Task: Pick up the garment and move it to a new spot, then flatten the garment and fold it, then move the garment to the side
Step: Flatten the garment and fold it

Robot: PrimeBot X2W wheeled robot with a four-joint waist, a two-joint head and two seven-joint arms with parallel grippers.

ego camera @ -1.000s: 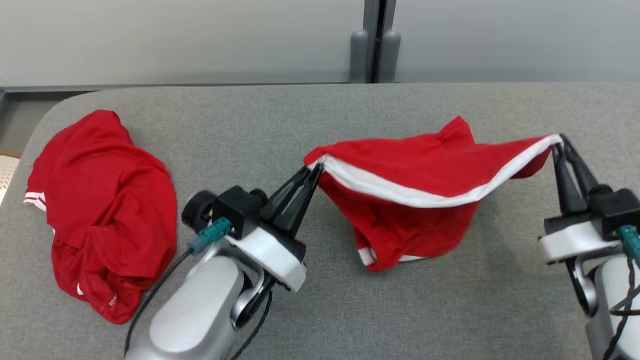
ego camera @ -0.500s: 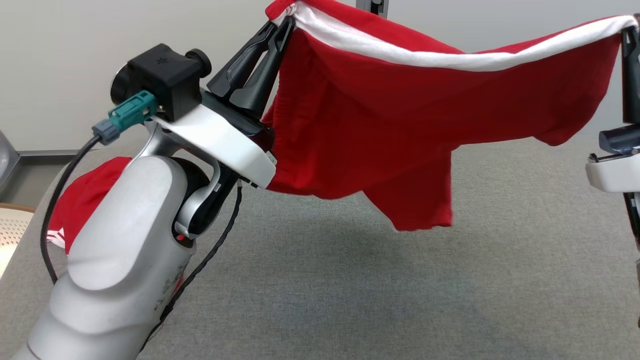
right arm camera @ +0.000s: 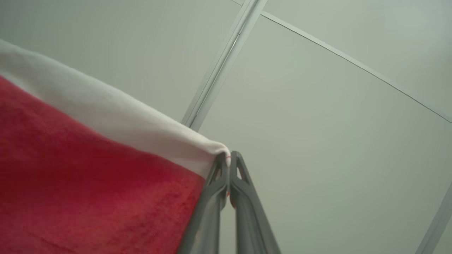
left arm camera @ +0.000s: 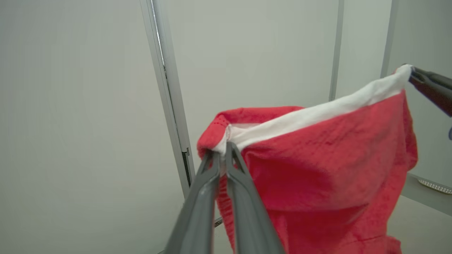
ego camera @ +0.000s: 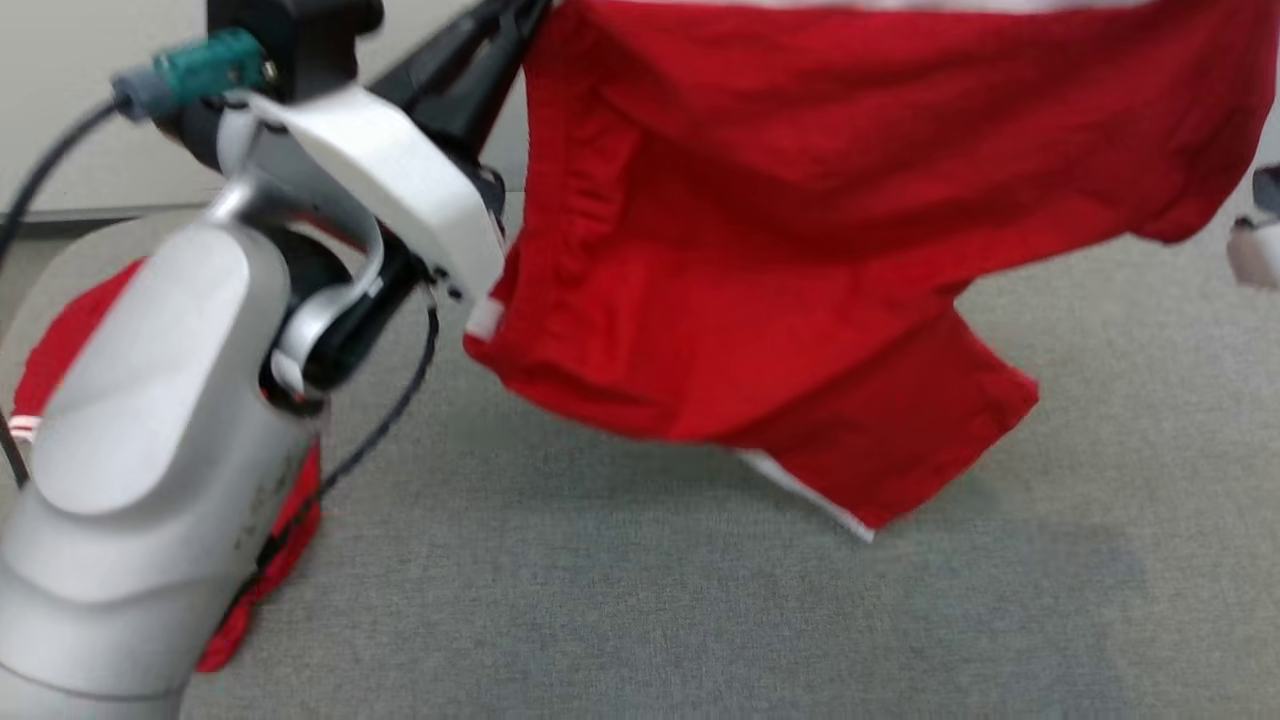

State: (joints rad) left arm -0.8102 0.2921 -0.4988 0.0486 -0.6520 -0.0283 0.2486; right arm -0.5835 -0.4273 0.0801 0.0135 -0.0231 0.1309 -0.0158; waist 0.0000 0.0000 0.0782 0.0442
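Observation:
The garment (ego camera: 800,250) is a pair of red shorts with a white side stripe, stretched in the air between both grippers. Its lower leg (ego camera: 900,450) hangs over the grey table (ego camera: 700,620). My left gripper (left arm camera: 222,148) is shut on the waist end of the stripe; its dark fingers (ego camera: 470,70) rise at the head view's top left. My right gripper (right arm camera: 229,157) is shut on the leg end of the stripe, and its fingers (left arm camera: 429,86) also show at the left wrist view's right edge. Part of the right wrist (ego camera: 1255,245) shows at the head view's right edge.
A second red garment (ego camera: 60,340) lies crumpled on the table's left side, mostly behind my left arm (ego camera: 150,450). Pale wall panels (left arm camera: 88,106) stand behind the table.
Both grippers have lifted the garment off the table and raised it high, and it now hangs spread between them. The head view has also shifted.

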